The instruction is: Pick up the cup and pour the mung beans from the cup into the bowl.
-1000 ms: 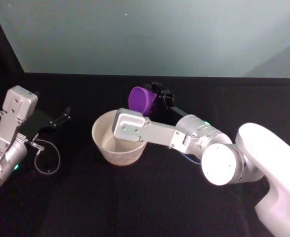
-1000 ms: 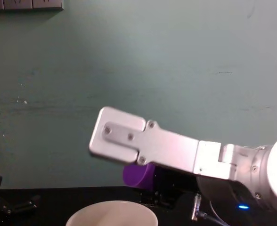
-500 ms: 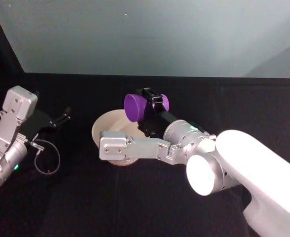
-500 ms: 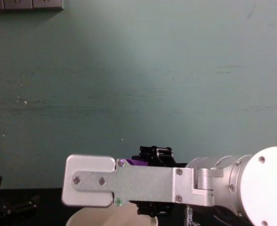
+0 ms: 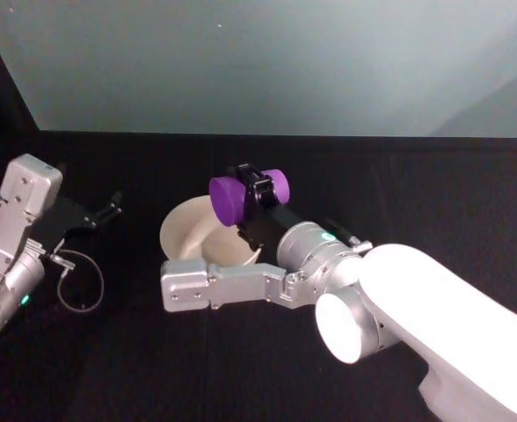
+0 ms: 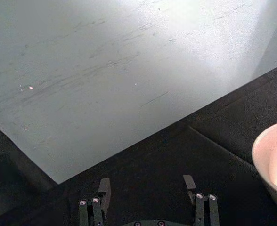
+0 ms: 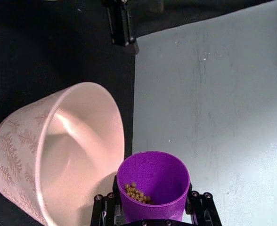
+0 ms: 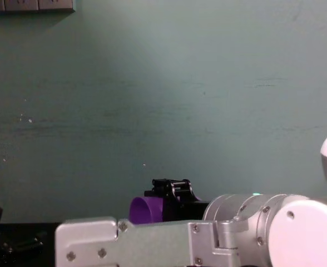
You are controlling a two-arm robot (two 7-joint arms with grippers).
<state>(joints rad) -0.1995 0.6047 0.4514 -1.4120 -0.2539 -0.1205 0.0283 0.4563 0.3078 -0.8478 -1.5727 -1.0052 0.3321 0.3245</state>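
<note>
Pour step, mid-tilt. Right gripper (image 5: 257, 186) is clamped on the cup (image 5: 241, 195), one finger on each side of the body. The cup is lifted and lying about on its side at the bowl's (image 5: 172, 230) 1 o'clock rim, mouth aimed toward 8 o'clock across the bowl.

Right wrist view: mung beans (image 7: 136, 193) sit bunched against the low wall inside the cup, short of the lip. I see none in the bowl, so my read is nothing has gone over yet.

Next move, as I judge it:
- more wrist roll so the lip drops below the base
- the lip looks right at the bowl rim, not clearly inside it. Shift it toward the bowl centre, about 7 o'clock from where it is, or the beans land on the black table (image 5: 399, 193).

Edges and room:
- the bowl wall looks thin, and the cup is just beside it. A nudge could shove or tip the bowl.
- the right arm's silver link (image 5: 223, 286) crosses at the bowl's 6 o'clock, close in, so there's little slack there.
- wall (image 5: 267, 61) at 12 o'clock, well behind the cup
- open table from 7 to 8 o'clock

Left gripper (image 5: 109, 211) is parked at the bowl's 9 o'clock, well apart, fingers spread and empty. Cable loop (image 5: 78, 281) beside that arm, out of the way.
</note>
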